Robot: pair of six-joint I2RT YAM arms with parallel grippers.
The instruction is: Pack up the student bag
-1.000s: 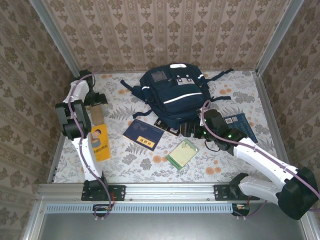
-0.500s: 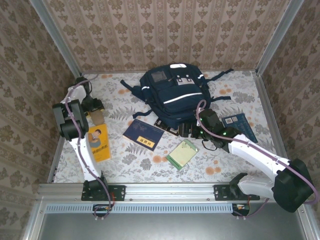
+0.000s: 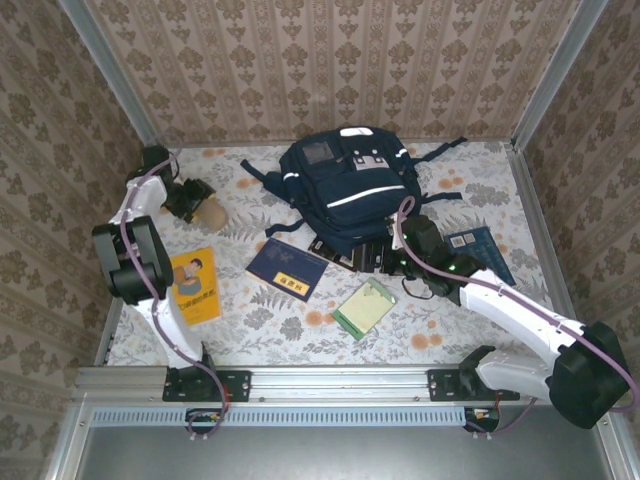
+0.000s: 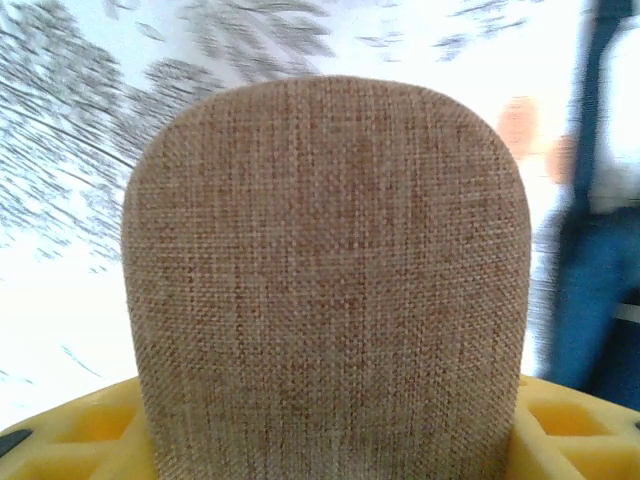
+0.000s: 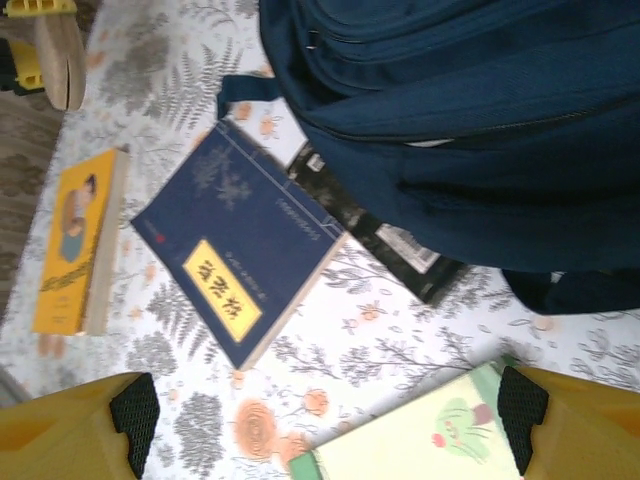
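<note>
I find the student bag (image 3: pixel 350 190) at the desk's (image 3: pixel 470 310) far edge, centre, long axis far-to-near, top toward the near edge. Left gripper (image 3: pixel 200 205) clamps a tan fabric pouch (image 4: pixel 325 280); right gripper (image 5: pixel 328 408) gapes wide, empty.

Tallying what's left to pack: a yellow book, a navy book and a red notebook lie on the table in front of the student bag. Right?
Not quite: the notebook is light green, not red. The top external view shows it on the table in front of the student bag, along with the yellow book and the navy book.
</note>
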